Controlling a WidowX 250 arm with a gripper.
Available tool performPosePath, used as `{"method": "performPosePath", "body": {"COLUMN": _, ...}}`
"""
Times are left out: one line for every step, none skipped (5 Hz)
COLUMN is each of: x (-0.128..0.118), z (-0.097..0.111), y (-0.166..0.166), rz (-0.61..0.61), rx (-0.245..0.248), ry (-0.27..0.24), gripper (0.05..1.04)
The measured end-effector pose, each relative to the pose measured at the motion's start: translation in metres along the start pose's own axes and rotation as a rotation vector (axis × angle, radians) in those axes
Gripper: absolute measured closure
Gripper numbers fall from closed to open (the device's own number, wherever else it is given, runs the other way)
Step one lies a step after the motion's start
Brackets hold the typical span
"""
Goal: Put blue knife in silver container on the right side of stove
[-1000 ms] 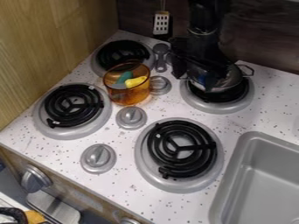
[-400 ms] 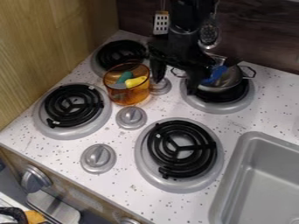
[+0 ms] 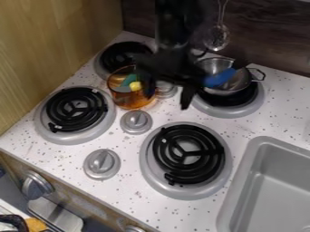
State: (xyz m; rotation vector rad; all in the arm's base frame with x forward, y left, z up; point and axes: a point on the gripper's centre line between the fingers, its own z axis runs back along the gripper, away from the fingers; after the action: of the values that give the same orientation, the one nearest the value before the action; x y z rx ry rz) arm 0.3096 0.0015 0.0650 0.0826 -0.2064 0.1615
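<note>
Blue knife [image 3: 220, 78] aslant over the shiny, round metal pot [image 3: 212, 65]

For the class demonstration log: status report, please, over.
End effector open, holding nothing. Blue knife in silver pot. End effector partly blocks view of amber cup.

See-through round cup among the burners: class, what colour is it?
The see-through round cup is amber-orange, clearest in the camera view.

Shiny Metal, Clear Amber, Speckled White

You see a glossy silver metal pot [image 3: 231, 86], a smooth, see-through amber cup [image 3: 124, 98], matt black coiled burners [image 3: 187, 154], a speckled white tabletop [image 3: 130, 192], a smooth grey sink [image 3: 266, 181] and a grained, wood-look panel [image 3: 54, 50].
</note>
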Motion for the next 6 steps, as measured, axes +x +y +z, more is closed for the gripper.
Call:
{"method": "performPosePath", "body": {"x": -0.01, "z": 0.001, "y": 0.007, "rz": -0.011, "rx": 0.01, "ry": 0.007, "gripper": 0.083}}
{"method": "performPosePath", "body": {"x": -0.015, "z": 0.0, "y": 0.018, "rz": -0.022, "rx": -0.019, "ry": 0.042, "gripper": 0.083}}
{"method": "performPosePath", "body": {"x": -0.023, "z": -0.002, "y": 0.013, "rz": 0.005, "rx": -0.029, "ry": 0.015, "gripper": 0.083}}
{"method": "performPosePath", "body": {"x": -0.027, "z": 0.004, "y": -0.001, "rz": 0.047, "rx": -0.028, "ry": 0.015, "gripper": 0.083}}
{"method": "performPosePath", "body": {"x": -0.029, "z": 0.008, "y": -0.027, "rz": 0.076, "rx": -0.045, "ry": -0.001, "gripper": 0.083}}
{"method": "performPosePath", "body": {"x": -0.016, "z": 0.02, "y": -0.041, "rz": 0.078, "rx": -0.05, "ry": -0.038, "gripper": 0.083}}
